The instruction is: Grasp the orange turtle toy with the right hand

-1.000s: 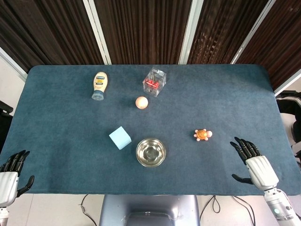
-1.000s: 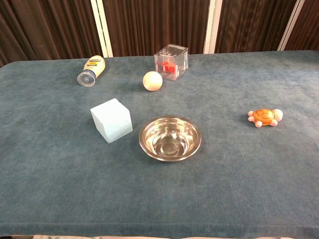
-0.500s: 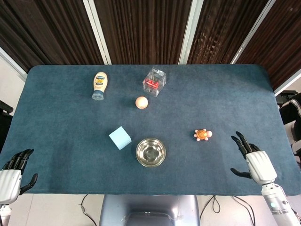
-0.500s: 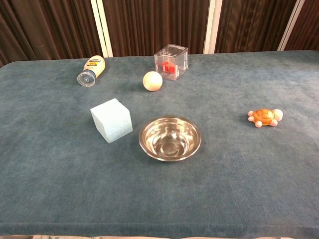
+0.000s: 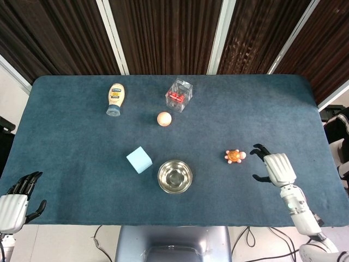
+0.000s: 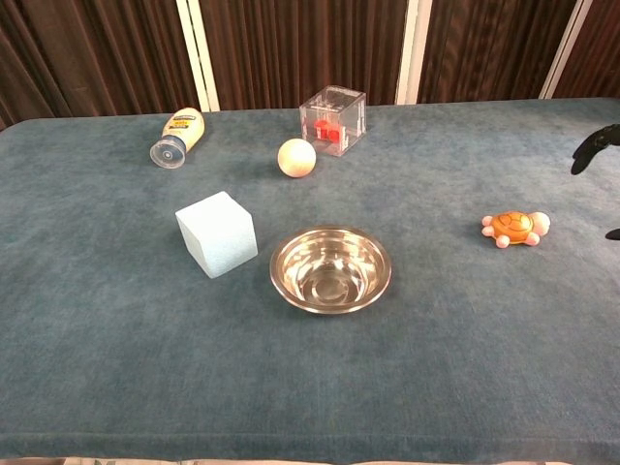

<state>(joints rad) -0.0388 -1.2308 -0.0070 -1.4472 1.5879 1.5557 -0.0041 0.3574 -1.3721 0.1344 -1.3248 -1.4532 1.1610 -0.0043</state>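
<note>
Head view alone shows both hands whole: the right hand hovers over the worktop just right of the orange turtle toy, fingers spread and reaching toward it, not touching, nothing held. The left hand sits at the near left corner, fingers over the worktop, apart and empty. The chest view catches only dark fingertips of the right hand at its right border, above and beyond the turtle.

A steel bowl stands mid-worktop, with nothing visible inside. The clear box at the back holds small red pieces. A pale blue cube lies left of the bowl, a cream ball near the box, and a mayonnaise bottle on its side far left.
</note>
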